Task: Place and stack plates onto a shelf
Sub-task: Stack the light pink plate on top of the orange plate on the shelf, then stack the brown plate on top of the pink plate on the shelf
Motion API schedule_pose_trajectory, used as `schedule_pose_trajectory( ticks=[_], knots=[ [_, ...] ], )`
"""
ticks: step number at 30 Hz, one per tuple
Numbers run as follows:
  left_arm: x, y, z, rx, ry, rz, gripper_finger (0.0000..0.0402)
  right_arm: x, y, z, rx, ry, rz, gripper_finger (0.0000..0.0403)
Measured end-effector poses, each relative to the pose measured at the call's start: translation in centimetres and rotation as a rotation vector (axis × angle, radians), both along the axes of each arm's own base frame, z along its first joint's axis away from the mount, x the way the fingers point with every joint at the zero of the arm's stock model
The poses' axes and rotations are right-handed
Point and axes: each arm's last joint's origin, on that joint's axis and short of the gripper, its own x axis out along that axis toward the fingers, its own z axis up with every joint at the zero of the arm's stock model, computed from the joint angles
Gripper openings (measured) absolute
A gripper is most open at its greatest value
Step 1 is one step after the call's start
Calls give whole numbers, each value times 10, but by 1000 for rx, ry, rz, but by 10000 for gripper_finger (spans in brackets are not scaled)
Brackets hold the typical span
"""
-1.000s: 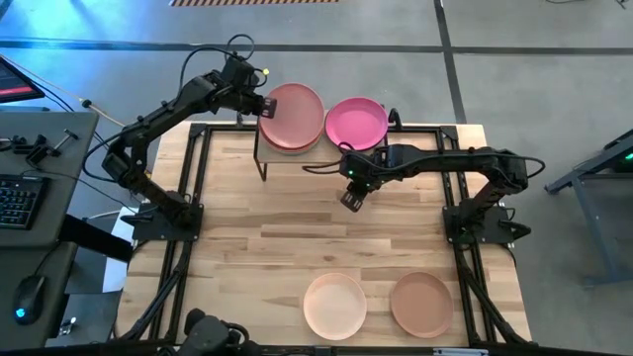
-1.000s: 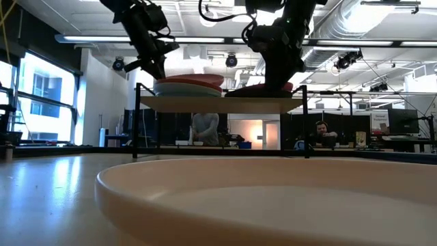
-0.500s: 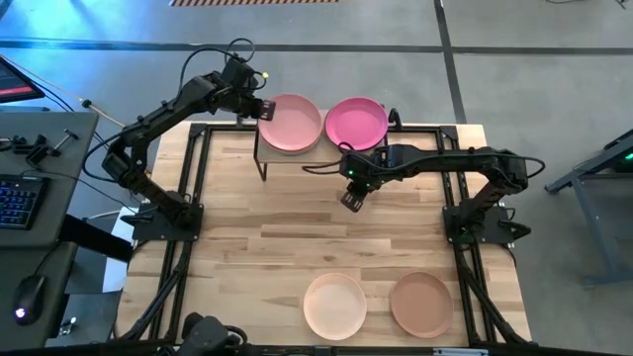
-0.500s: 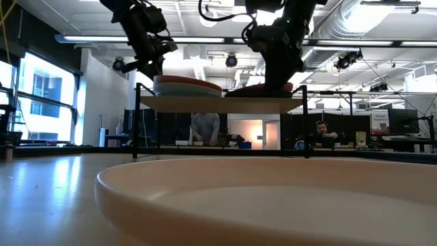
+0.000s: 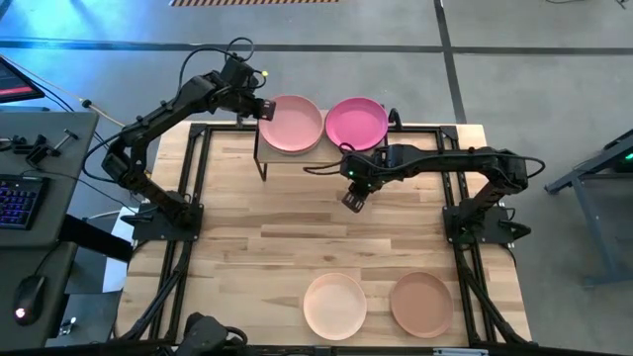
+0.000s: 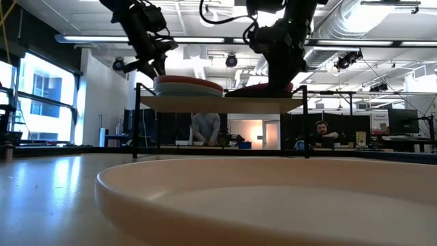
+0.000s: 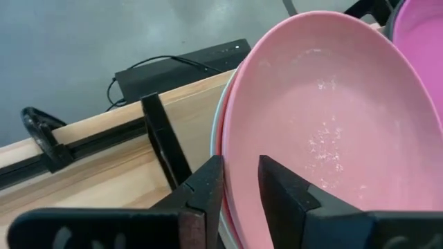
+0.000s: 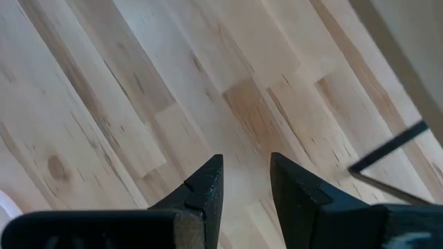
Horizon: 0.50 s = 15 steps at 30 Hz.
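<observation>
The pink plate (image 5: 294, 124) lies level on top of a stack of plates at the left end of the shelf (image 6: 218, 104). A pale mint rim (image 7: 215, 135) shows under it. The magenta plate (image 5: 356, 123) tops the right-hand stack. My left gripper (image 7: 241, 190) is open at the pink plate's left rim, one finger (image 7: 280, 190) inside the bowl and one (image 7: 206, 190) outside. My right gripper (image 5: 352, 201) hangs open over bare table in front of the shelf, with nothing between its fingers (image 8: 208, 183).
A cream plate (image 5: 334, 305) and a tan-brown plate (image 5: 421, 304) lie side by side near the table's front edge. The cream one fills the foreground of the low view (image 6: 273, 198). Black frame rails (image 5: 198, 178) run along the table's sides. People sit in the room behind.
My left gripper has opened and let go of the pink plate without moving away. The plate, tilted a second ago, has settled level on the left stack. My right arm has kept still.
</observation>
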Motion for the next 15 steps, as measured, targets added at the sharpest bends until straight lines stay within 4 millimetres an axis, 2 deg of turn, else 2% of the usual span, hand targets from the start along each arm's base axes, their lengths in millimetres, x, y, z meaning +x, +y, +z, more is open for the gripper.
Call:
schedule_pose_trajectory(
  ticks=[3, 10, 15],
  knots=[
    [0, 0, 4, 8, -3, -8, 90, -3, 1, -1, 5, 34, 3, 99],
    [1, 1, 31, 78, -46, -27, 97, -4, 11, -2, 15, 58, 17, 99],
    [2, -7, 42, 64, -32, -81, 97, -9, 22, -3, 21, 119, 48, 99]
  ],
)
